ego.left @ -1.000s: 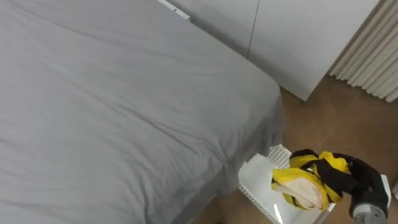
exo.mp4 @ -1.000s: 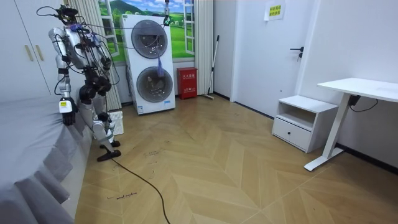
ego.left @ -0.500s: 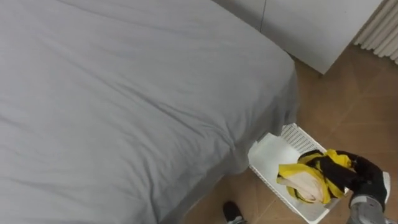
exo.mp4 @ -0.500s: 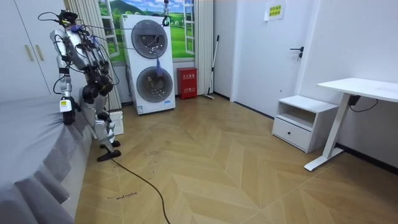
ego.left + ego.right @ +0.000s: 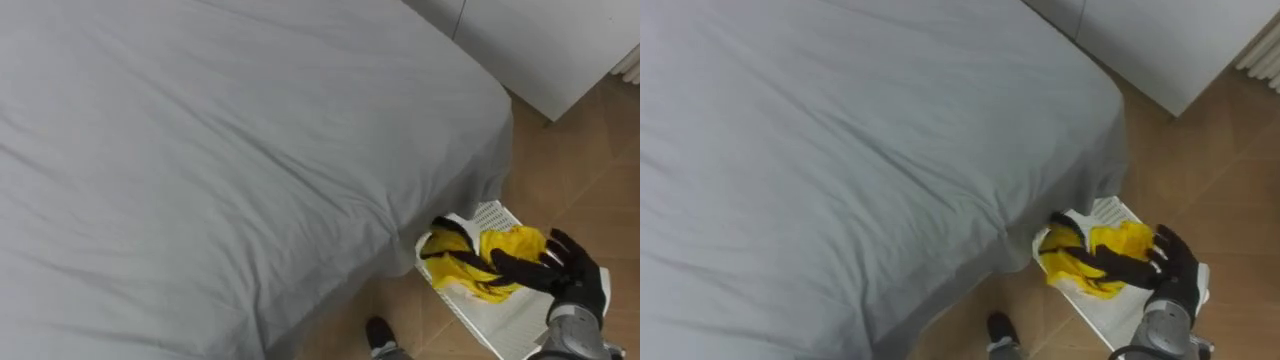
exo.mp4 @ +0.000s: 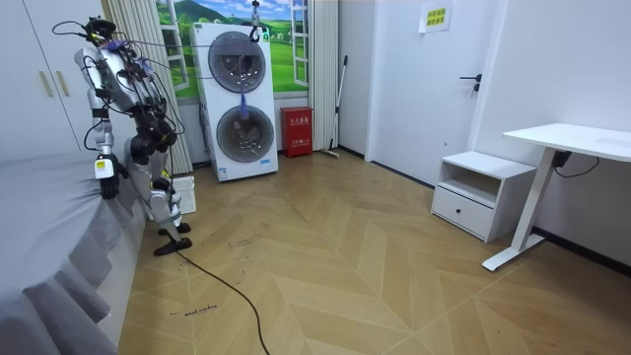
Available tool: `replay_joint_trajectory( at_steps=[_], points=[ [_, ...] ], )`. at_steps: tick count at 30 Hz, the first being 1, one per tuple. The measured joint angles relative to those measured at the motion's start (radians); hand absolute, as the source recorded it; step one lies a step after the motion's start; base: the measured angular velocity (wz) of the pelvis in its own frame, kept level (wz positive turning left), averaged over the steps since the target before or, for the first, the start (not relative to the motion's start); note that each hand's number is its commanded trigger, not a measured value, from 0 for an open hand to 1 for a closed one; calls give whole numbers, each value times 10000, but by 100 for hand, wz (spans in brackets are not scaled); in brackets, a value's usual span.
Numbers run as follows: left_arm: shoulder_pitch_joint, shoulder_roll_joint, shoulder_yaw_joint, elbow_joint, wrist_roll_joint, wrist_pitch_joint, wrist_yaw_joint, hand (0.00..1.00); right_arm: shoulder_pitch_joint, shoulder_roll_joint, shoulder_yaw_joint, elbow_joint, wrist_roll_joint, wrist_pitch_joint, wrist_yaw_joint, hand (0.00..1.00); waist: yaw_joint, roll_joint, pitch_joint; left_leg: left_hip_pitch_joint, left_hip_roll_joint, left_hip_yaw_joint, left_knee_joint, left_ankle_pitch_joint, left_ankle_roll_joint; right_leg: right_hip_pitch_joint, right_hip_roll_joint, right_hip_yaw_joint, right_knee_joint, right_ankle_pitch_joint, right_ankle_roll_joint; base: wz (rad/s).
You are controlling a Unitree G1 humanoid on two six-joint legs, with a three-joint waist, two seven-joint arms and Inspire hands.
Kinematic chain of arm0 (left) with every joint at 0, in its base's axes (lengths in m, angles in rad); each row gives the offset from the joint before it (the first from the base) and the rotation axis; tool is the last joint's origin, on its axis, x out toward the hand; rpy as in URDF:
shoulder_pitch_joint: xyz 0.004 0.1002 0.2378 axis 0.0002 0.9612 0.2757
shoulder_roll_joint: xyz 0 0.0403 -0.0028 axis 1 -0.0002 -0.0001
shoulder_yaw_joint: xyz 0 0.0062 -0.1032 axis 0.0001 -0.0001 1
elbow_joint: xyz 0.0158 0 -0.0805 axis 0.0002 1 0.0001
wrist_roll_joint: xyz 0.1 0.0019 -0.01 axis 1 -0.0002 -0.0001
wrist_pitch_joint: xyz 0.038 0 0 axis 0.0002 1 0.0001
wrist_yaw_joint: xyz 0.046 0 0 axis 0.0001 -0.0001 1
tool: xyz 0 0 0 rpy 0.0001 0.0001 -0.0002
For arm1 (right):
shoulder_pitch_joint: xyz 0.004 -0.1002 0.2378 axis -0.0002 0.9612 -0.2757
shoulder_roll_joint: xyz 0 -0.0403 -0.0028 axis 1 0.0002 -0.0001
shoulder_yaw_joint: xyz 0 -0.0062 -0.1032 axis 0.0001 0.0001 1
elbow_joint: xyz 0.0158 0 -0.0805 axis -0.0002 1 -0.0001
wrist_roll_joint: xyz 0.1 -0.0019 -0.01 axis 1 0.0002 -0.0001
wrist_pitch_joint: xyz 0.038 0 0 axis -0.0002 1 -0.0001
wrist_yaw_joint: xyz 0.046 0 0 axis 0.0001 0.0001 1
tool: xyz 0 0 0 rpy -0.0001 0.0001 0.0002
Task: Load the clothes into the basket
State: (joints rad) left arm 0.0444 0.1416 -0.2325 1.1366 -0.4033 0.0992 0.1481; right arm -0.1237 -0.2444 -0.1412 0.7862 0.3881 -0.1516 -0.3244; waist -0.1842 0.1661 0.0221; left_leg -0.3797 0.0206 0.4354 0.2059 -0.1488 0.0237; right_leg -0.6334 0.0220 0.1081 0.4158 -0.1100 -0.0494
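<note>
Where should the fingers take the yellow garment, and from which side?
Probably pinch the yellow garment at its raised bunch, coming from above and the right, where the right hand is. The bed crowds the basket from the left.

Wide bed (image 5: 220, 150) under a creased grey sheet, white wardrobe (image 5: 560, 40) behind its far corner, wooden herringbone floor (image 6: 375, 266), two stacked washing machines (image 6: 242, 99), small red box (image 6: 297, 131) beside them, white bedside cabinet (image 6: 471, 192), white desk (image 6: 572, 138) at the room view's right.
</note>
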Motion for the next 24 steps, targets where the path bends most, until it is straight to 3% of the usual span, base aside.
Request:
replay_joint_trajectory(
  at_steps=[24],
  points=[
    [211, 53, -272, -111, -402, -221, -77, 0, -1, 9, 27, 292, 25, -25, 191, 0, 25, 46, 6, 93, 10, 3, -24, -3, -4, 98, 11, 2, -5, -14, 3, 0]
  ],
)
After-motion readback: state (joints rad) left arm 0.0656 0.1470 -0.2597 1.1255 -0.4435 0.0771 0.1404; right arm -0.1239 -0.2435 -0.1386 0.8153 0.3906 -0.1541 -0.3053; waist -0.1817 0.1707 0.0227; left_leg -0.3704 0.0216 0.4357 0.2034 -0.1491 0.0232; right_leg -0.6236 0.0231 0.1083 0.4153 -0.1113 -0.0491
